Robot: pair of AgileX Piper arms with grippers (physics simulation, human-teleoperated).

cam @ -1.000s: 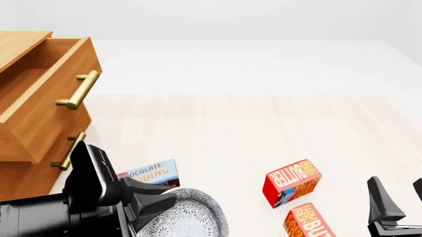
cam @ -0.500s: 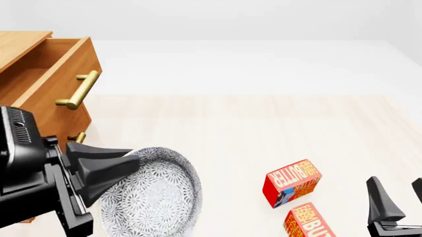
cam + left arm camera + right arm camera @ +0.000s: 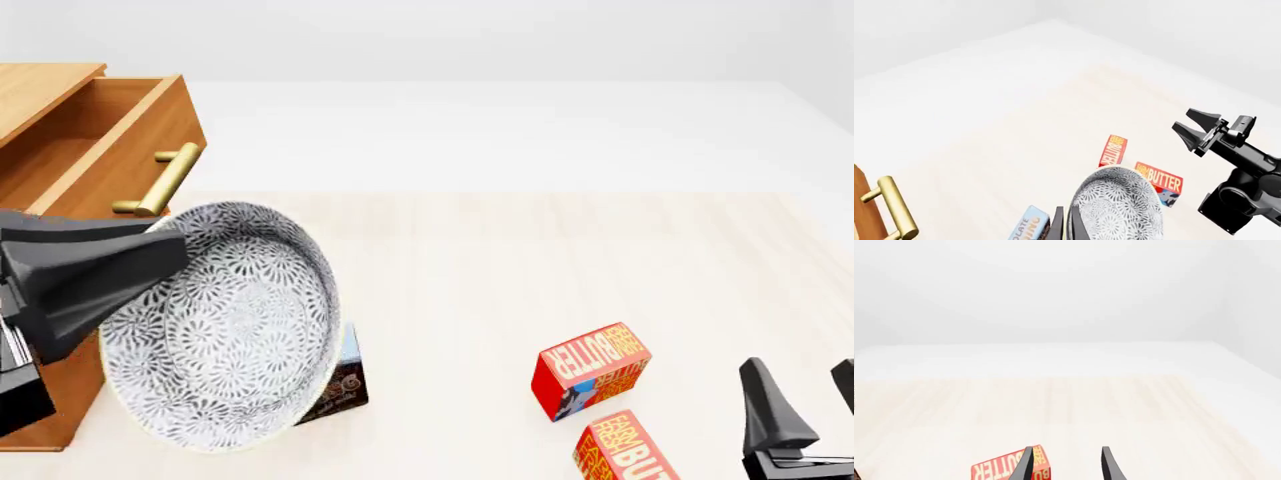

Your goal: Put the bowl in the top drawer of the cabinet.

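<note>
At the far left of the front view stands the cabinet (image 3: 40, 400), orange-brown wood with a visible grain, its top drawer (image 3: 94, 150) pulled open as a plain box with a smooth brass bar handle (image 3: 163, 182) on its front. Just below and in front of it, at the left edge, the left gripper (image 3: 140, 250), matt black and wedge-shaped, is clamped on the rim of the bowl (image 3: 220, 325). The bowl is wide, shallow and round, white with a dense grey-black starburst pattern inside and a plain pale rim; it is held off the table, tipped steeply so its inside faces the camera, in the lower left of the frame beside the open drawer's front and not in it. Behind its lower edge peeks a printed blue box (image 3: 340, 380). Lower right of centre sit two glossy red butter boxes (image 3: 591, 370), near each other. At the lower right corner the right gripper (image 3: 801, 420) shows pointed black fingers standing apart, holding nothing. The table (image 3: 534, 270) is pale, lightly streaked wood that gives way farther back to a flat white surface, and the walls behind are bare white.
</note>
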